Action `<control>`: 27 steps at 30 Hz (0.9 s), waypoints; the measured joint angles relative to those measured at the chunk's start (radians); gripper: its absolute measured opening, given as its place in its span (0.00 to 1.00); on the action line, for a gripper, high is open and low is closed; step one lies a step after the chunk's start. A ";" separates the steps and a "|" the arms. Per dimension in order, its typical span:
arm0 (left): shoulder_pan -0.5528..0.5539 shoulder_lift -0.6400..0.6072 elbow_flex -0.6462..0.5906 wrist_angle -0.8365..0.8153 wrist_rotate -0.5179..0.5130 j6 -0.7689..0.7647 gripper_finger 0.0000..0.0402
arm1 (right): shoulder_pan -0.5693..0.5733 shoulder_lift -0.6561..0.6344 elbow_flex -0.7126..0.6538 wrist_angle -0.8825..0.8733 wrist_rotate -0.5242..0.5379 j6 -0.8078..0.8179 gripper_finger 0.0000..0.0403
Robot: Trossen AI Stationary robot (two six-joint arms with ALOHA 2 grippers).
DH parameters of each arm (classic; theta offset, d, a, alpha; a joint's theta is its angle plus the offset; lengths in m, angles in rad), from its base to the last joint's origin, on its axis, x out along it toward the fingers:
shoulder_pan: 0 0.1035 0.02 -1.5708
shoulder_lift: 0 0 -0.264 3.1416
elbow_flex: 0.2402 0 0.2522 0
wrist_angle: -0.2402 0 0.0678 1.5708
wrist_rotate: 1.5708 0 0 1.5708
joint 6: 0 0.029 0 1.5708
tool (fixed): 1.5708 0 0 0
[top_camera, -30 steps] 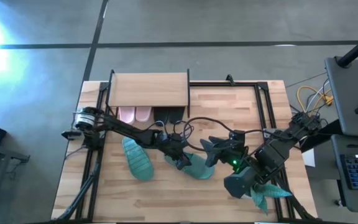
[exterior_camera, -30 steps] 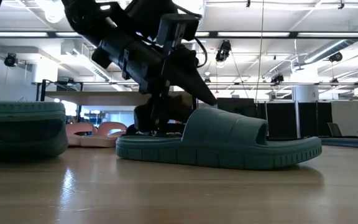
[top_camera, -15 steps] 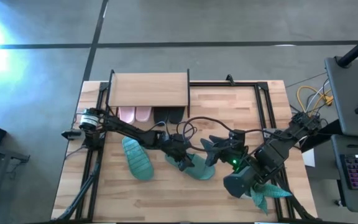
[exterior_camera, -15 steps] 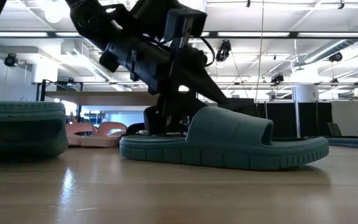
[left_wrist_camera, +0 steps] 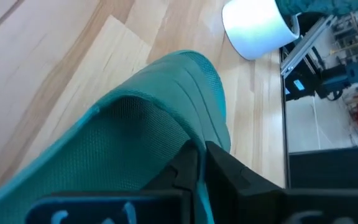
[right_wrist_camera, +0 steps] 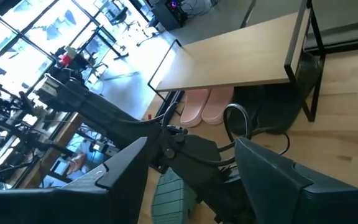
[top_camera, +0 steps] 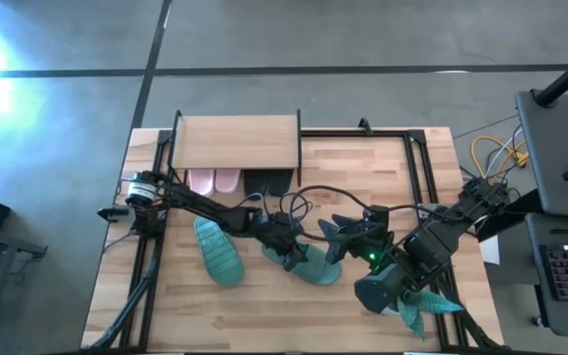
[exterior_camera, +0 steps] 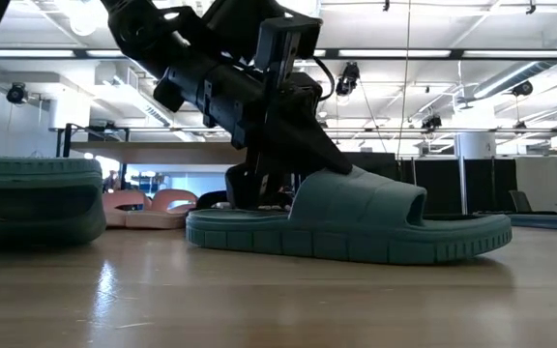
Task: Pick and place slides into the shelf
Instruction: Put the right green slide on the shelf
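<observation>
Teal slide [exterior_camera: 356, 222] is seen flat on the surface [top_camera: 363, 158], its strap clamped between the left jaws [top_camera: 292, 254], one finger set inside the strap. The second teal slide [top_camera: 219, 251] lies sole-up just beside. The right jaws [top_camera: 335, 240] are held apart nearby. Beyond, pink slides [top_camera: 213, 180] and black slides [top_camera: 267, 181] are tucked under the shelf [top_camera: 235, 143].

Two dark, slender jointed arms, looped black cables along each; a small green light glows on the right arm's [top_camera: 432, 247] wrist housing
</observation>
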 joint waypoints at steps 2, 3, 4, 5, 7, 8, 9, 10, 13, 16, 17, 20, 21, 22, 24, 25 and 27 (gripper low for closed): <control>0.000 -0.013 -0.001 -0.003 -0.001 -0.044 0.01 | 0.000 0.000 0.000 0.000 0.000 -0.001 0.57; 0.000 -0.025 -0.001 -0.007 -0.003 -0.065 0.00 | 0.000 0.000 0.000 0.000 0.000 0.000 0.57; -0.002 -0.037 -0.002 -0.010 -0.003 -0.081 0.00 | 0.000 0.000 0.000 0.000 0.000 0.002 0.56; -0.005 -0.053 -0.002 -0.013 -0.004 -0.094 0.00 | 0.000 0.000 0.000 -0.001 0.004 0.008 0.56; -0.011 -0.096 -0.006 -0.016 -0.006 -0.109 0.00 | 0.000 0.000 0.000 -0.002 0.025 0.020 0.56; -0.015 -0.118 -0.009 -0.014 -0.006 -0.121 0.00 | 0.000 0.000 0.000 -0.005 0.037 0.033 0.56; -0.020 -0.145 -0.016 -0.012 -0.005 -0.132 0.00 | 0.000 0.000 0.000 -0.010 0.049 0.044 0.56; -0.025 -0.175 -0.025 -0.021 -0.005 -0.140 0.00 | 0.000 -0.002 0.000 -0.020 0.058 0.056 0.56; -0.041 -0.272 -0.046 -0.068 -0.033 -0.145 0.00 | 0.000 -0.012 0.000 -0.052 0.079 0.076 0.56; -0.050 -0.394 -0.079 -0.099 -0.112 -0.146 0.00 | 0.000 -0.031 0.000 -0.072 0.097 0.081 0.55; -0.051 -0.437 -0.096 -0.107 -0.152 -0.145 0.00 | 0.000 -0.033 0.000 -0.074 0.107 0.078 0.55; -0.052 -0.571 -0.155 -0.160 -0.298 -0.182 0.00 | 0.000 -0.046 0.000 -0.081 0.151 0.073 0.55; -0.052 -0.614 -0.177 -0.172 -0.357 -0.207 0.00 | 0.000 -0.050 0.000 -0.082 0.166 0.066 0.55; -0.051 -0.658 -0.199 -0.185 -0.414 -0.232 0.00 | 0.000 -0.055 0.000 -0.081 0.180 0.056 0.55; -0.046 -0.738 -0.240 -0.194 -0.533 -0.287 0.00 | -0.001 -0.062 0.000 -0.081 0.200 0.036 0.55; -0.040 -0.775 -0.259 -0.188 -0.585 -0.327 0.00 | -0.004 -0.065 0.000 -0.081 0.206 0.031 0.55; -0.029 -0.832 -0.294 -0.191 -0.689 -0.401 0.00 | -0.007 -0.066 0.000 -0.081 0.211 0.024 0.56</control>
